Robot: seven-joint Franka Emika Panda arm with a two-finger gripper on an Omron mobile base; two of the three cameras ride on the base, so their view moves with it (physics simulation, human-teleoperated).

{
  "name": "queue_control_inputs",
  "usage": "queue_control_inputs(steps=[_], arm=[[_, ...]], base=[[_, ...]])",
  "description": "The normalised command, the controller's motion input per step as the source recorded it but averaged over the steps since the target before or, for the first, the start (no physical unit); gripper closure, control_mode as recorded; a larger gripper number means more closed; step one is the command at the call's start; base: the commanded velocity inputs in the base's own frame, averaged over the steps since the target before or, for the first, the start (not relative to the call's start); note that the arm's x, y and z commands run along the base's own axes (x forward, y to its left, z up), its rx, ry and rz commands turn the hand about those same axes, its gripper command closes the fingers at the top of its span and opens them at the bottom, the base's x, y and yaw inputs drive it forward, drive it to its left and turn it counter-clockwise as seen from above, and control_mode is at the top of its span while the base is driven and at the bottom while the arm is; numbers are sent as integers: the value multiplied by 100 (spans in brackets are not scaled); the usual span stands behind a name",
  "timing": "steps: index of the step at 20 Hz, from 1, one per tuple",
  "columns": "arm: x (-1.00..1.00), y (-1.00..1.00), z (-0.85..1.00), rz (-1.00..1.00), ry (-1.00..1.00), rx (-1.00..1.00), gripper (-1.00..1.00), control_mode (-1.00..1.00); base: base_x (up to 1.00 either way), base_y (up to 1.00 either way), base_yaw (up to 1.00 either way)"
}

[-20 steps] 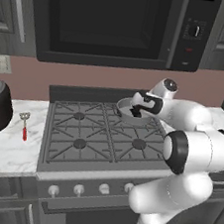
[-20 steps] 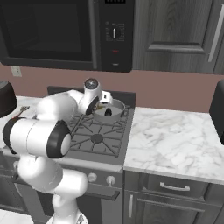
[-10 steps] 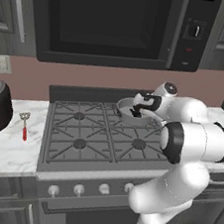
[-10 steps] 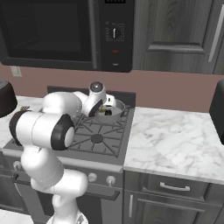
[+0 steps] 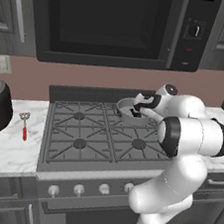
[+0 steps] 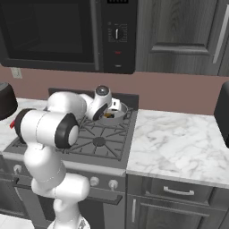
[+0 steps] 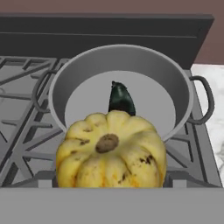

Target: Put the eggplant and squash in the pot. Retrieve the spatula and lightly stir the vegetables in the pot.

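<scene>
Ribbed yellow squash [image 7: 111,151] looks firm, slick; claw [image 5: 141,101] seems spread across its widest flanks, above grey metal pot [image 7: 175,81].

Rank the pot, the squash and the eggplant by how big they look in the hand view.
1. pot, widest across the view.
2. squash, though it is nearest the camera, so it looks inflated.
3. eggplant, smallest, partly hidden behind the squash.

Squash [image 7: 111,151] fills the lower centre of the hand view, hiding the eggplant's [image 7: 121,99] lower end and the pot's [image 7: 175,83] near rim; fingertips hidden.
</scene>
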Motion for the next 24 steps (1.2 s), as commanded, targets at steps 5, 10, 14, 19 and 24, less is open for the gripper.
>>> queue_control_inputs(steps=[5,10,14,19,24], arm=[[44,0,-2,0,1,0,100,-100],[46,0,-5,0,6,0,100,-100],[42,0,-4,0,3,0,100,-100],[28,0,-20,0,4,0,100,-100],[3,0,-22,0,4,0,100,-100]], base=[[0,0,0],[0,0,0],[0,0,0],[0,0,0],[0,0,0]])
